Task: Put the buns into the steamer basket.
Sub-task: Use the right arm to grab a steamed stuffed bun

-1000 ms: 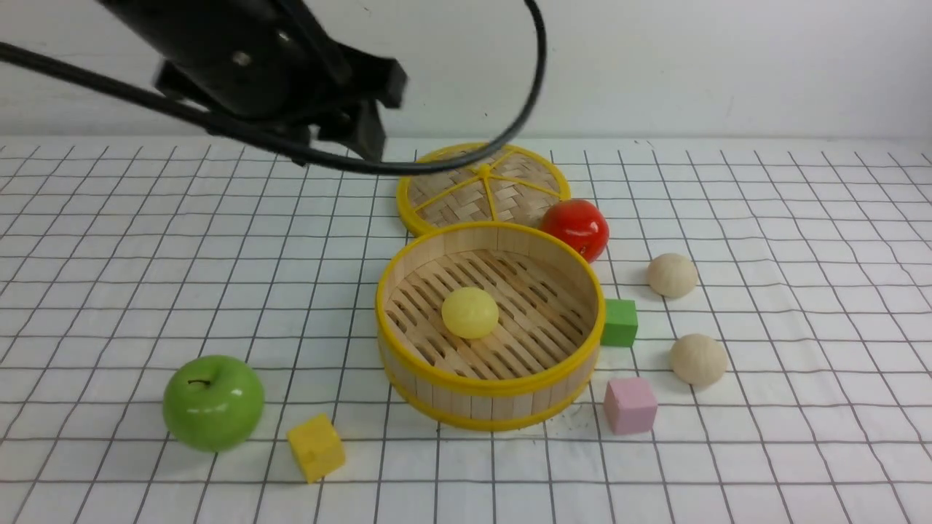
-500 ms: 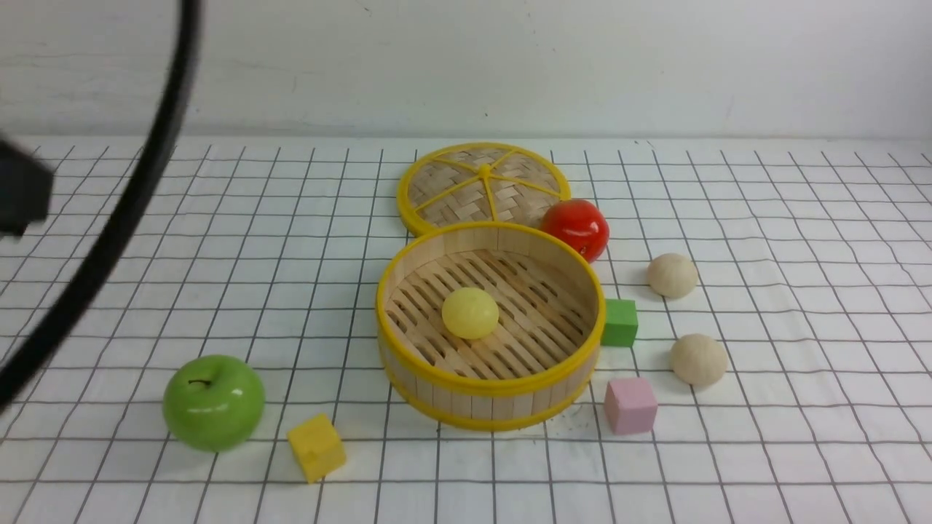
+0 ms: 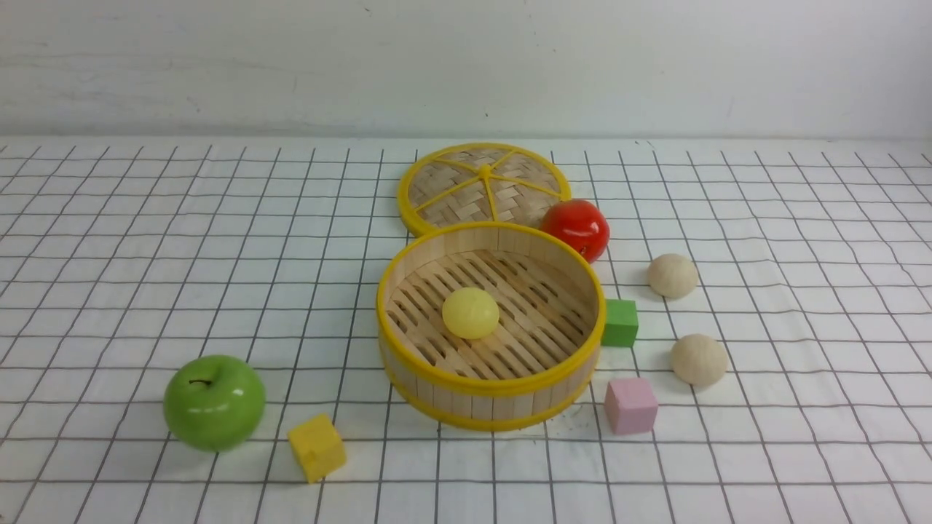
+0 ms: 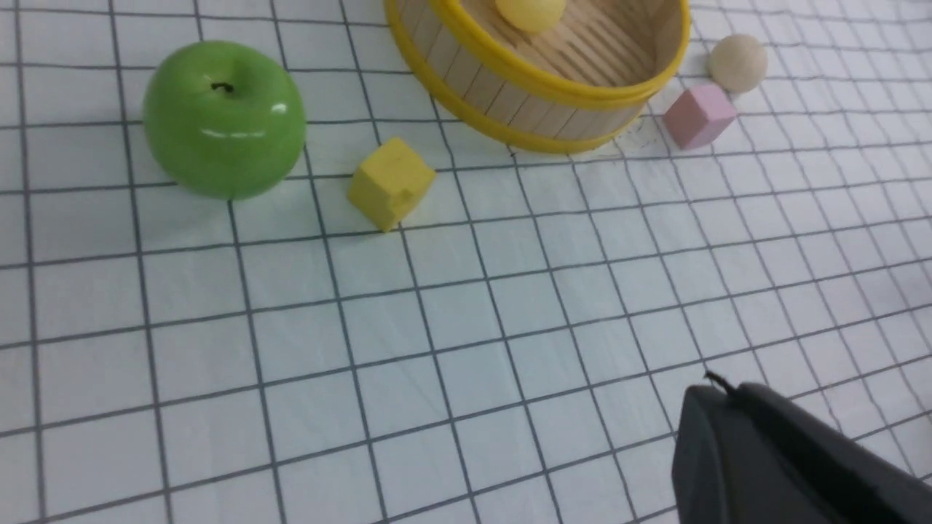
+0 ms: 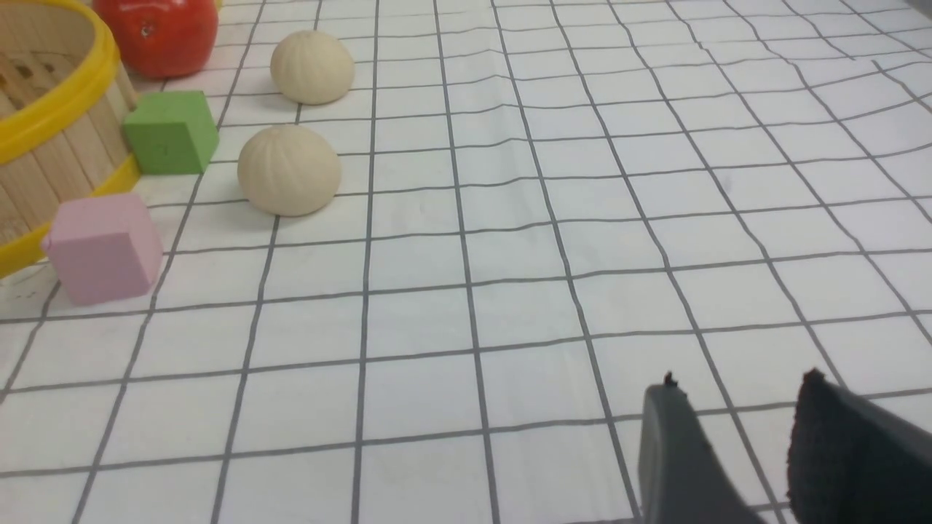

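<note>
The steamer basket (image 3: 492,386) stands mid-table with the pale yellow bun (image 3: 470,312) on its slatted floor. Two cream-beige buns lie on the cloth right of it, one farther (image 3: 672,275) and one nearer (image 3: 698,359); the right wrist view shows them too, the farther (image 5: 312,66) and the nearer (image 5: 289,169). Neither arm shows in the front view. My left gripper (image 4: 719,387) is shut and empty, high over bare cloth, well short of the basket (image 4: 539,91). My right gripper (image 5: 739,384) is open and empty, over the cloth well short of the cream buns.
A flat woven lid (image 3: 483,185) lies behind the basket, with a red tomato (image 3: 576,228) beside it. A green cube (image 3: 619,322) and a pink cube (image 3: 630,405) sit between the basket and the cream buns. A green apple (image 3: 213,401) and a yellow cube (image 3: 316,447) are at front left.
The left arm, which hung over the table's back left, has swung left and gone out of the front view. The buns and the basket have not moved.
</note>
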